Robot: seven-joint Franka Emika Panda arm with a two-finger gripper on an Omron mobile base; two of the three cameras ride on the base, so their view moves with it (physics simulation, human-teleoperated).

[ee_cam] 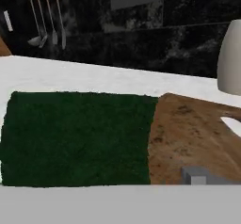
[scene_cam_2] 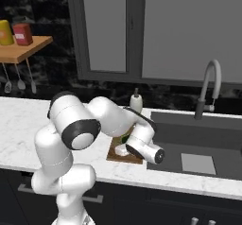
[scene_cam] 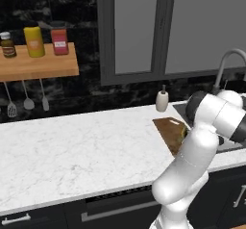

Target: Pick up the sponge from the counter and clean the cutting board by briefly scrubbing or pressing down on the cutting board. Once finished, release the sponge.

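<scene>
The dark green sponge [ee_cam: 77,138] is tipped up over the brown wooden cutting board [ee_cam: 193,133], close under the hand. One grey fingertip [ee_cam: 195,175] shows to the right of the sponge, apart from its edge. From the right base view my gripper [scene_cam_2: 124,148] is low over the cutting board [scene_cam_2: 124,159], open, with the sponge [scene_cam_2: 125,138] just behind it. From the left base view the arm covers the hand; the cutting board [scene_cam: 166,124] lies on the white marble counter [scene_cam: 86,146] beside the sink, and a bit of the sponge [scene_cam: 184,133] peeks out.
A white soap dispenser [scene_cam_2: 136,103] stands behind the board by the wall. The sink [scene_cam_2: 198,143] and its faucet [scene_cam_2: 208,87] lie right of the board. At the far left hangs a wooden shelf [scene_cam: 38,64] with jars on it and utensils beneath it.
</scene>
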